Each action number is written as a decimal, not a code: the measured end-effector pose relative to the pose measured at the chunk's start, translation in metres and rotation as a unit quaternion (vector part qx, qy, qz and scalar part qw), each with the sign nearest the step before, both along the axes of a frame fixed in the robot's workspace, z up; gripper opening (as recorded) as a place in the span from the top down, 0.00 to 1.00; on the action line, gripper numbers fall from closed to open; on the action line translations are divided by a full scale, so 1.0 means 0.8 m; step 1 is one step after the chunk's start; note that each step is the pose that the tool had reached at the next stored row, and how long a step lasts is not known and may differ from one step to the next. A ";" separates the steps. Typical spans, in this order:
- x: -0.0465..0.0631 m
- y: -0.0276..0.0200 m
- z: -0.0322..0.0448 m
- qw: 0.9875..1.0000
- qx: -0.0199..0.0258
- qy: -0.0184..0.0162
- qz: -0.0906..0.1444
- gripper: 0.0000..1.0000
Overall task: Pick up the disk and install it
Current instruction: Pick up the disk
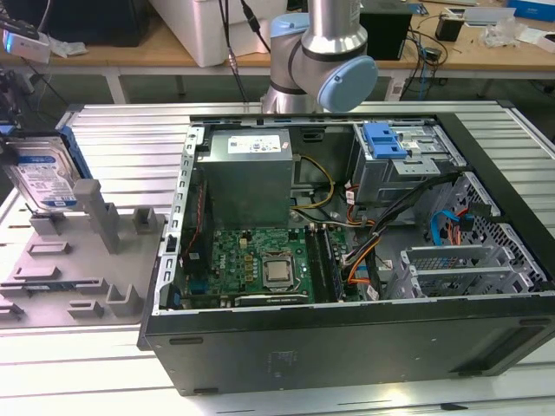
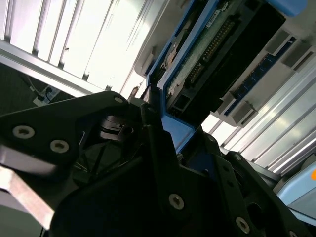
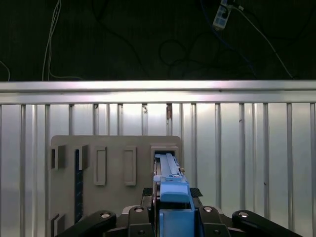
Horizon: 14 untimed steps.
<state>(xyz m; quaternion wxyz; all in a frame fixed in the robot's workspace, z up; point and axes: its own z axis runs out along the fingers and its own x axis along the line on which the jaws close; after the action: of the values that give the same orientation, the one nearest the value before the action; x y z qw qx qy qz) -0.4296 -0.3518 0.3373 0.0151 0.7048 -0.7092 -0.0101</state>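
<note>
The disk [image 1: 43,176] stands on edge at the exterior view's far left, silver with a white-and-blue label and a blue carrier bracket, right at a slot of the grey holder plate [image 1: 78,277]. In the first wrist view its thin edge [image 3: 168,170] runs from that slot back between my black fingers. My gripper [image 3: 172,192] is shut on the disk at its blue bracket end. The second wrist view shows the disk's circuit-board side [image 2: 207,49] and the bracket [image 2: 177,129] against the gripper body. Whether the disk's lower edge is still in the slot cannot be told.
To the exterior view's right of the holder lies an open black computer case [image 1: 347,351] with a grey power supply [image 1: 247,169], a motherboard [image 1: 260,260] and a silver drive cage with a blue clip [image 1: 386,143]. The arm's base [image 1: 325,52] stands behind the case. A slatted aluminium table [image 1: 121,130] carries everything.
</note>
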 end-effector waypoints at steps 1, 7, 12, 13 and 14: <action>0.000 0.0000 0.0013 1.000 0.000 0.000 0.000 0.63; 0.000 0.0000 0.0117 1.000 0.000 0.000 0.000 0.63; 0.000 0.0000 0.0193 1.000 -0.001 0.000 0.000 0.63; 0.000 0.0000 0.0209 1.000 -0.001 0.000 0.000 0.63; 0.000 0.0000 0.0222 1.000 -0.001 0.000 0.000 0.63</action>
<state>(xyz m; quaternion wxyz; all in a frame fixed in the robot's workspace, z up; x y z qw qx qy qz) -0.4296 -0.3518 0.3551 0.0159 0.7048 -0.7092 -0.0093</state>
